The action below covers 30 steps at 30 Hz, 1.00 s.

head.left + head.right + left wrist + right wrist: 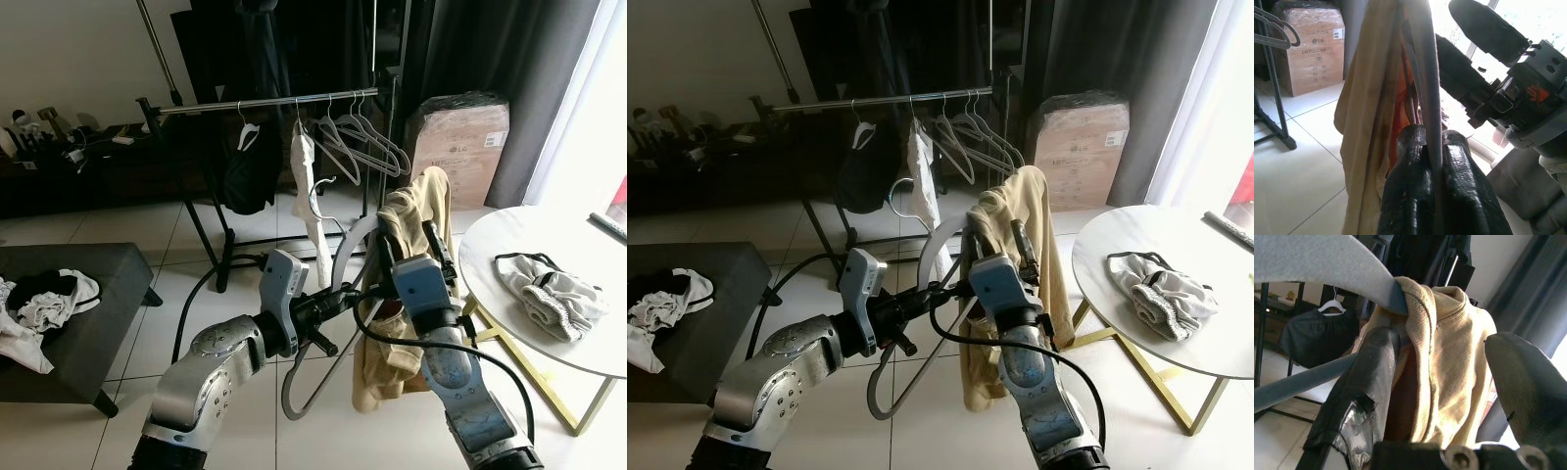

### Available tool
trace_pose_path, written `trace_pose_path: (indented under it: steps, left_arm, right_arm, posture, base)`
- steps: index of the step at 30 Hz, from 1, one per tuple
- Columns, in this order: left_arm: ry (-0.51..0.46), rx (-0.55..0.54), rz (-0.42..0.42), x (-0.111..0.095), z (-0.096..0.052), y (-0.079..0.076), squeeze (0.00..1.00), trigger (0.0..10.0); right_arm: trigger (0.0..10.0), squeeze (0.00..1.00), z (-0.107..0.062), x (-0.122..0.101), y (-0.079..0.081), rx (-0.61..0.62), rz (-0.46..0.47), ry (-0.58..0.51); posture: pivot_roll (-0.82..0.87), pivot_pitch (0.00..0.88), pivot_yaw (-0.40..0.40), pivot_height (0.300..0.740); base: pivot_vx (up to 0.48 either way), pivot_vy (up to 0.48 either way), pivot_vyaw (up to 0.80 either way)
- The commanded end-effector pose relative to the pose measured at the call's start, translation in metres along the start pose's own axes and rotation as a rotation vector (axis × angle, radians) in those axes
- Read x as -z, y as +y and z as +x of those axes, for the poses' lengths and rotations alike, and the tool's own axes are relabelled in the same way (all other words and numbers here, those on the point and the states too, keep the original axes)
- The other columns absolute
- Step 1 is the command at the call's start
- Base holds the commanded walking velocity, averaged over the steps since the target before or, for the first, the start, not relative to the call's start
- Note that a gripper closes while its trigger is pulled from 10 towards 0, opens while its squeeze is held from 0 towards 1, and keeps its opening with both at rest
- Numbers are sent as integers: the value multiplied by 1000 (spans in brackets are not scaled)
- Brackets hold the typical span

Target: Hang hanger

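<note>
A grey hanger (348, 250) carries a beige garment (387, 372) low in front of me. My left gripper (348, 297) is shut on the hanger's curved shoulder, which runs up between the two fingers in the left wrist view. My right gripper (409, 245) stands open around the garment's collar (1449, 357), just under the hanger's curved shoulder (1317, 264). Further back stands the clothes rack with its metal rail (265, 103). On the rail hang a black garment (245, 171), a white garment (306, 186) and several empty hangers (367, 137).
A round white table (490, 245) on gold legs stands at my right with a grey-white cloth (549, 289) on it. A cardboard box (460, 147) sits behind it by dark curtains. A dark bench (88, 284) with loose clothes (44, 299) is at my left.
</note>
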<state>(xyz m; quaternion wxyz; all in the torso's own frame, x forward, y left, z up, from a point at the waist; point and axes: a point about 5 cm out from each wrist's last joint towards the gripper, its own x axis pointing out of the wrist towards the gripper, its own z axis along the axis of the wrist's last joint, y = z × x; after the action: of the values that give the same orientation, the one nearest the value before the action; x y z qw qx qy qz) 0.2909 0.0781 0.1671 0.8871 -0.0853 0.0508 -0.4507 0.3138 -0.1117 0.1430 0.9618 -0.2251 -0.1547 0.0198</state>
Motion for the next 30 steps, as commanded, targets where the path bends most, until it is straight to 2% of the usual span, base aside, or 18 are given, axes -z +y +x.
trace_pose_path:
  steps: [1, 2, 3, 30]
  left_arm:
    - [-164, 81, 109, -39, 5, -12, 0, 10000]
    - [-163, 81, 110, -39, 5, -12, 0, 10000]
    - [-163, 81, 110, -39, 5, -12, 0, 10000]
    - [-169, 101, 106, -41, 5, -15, 0, 10000]
  right_arm:
    - [1961, 0, -7, 8, 17, -87, -27, 49]
    - [1961, 0, -6, 8, 17, -86, -29, 49]
    - [0, 0, -6, 9, 17, -88, -27, 53]
    - [0, 0, -7, 16, 23, -131, -11, 108]
  posture:
    - [-41, 21, 78, 740]
    - [-41, 21, 78, 740]
    - [-40, 19, 78, 740]
    - [-35, 20, 78, 740]
  base:
    - [0, 0, 0]
    - [0, 0, 0]
    - [0, 0, 0]
    - [0, 0, 0]
